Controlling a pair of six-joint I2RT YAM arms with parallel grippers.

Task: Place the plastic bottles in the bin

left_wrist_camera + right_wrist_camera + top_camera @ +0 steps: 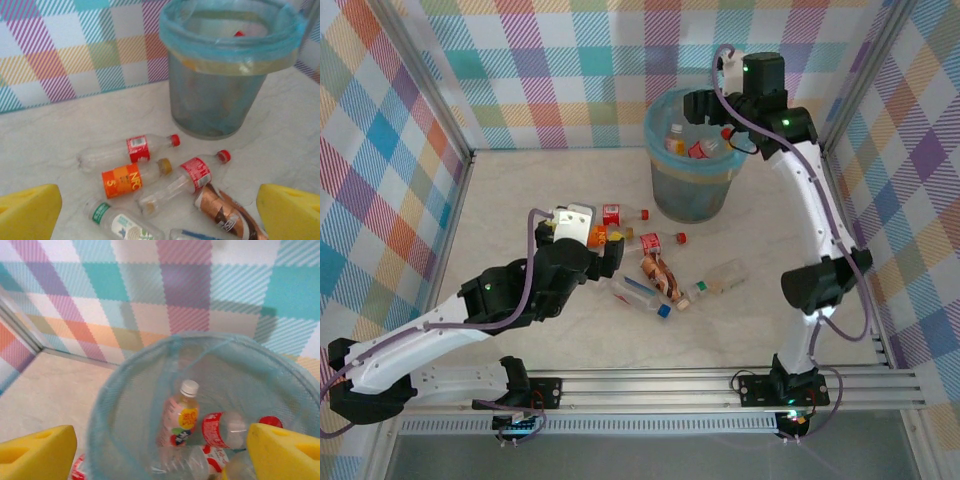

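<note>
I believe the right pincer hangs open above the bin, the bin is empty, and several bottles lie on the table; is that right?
Not quite: the bin is not empty. The right wrist view shows a pink bottle and a red-labelled bottle inside it. The right pincer does hang open above it, and several bottles lie on the table.

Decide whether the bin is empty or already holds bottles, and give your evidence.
It holds bottles. Looking down into the bin, the right wrist view shows a pink bottle and a red-labelled clear bottle inside.
</note>
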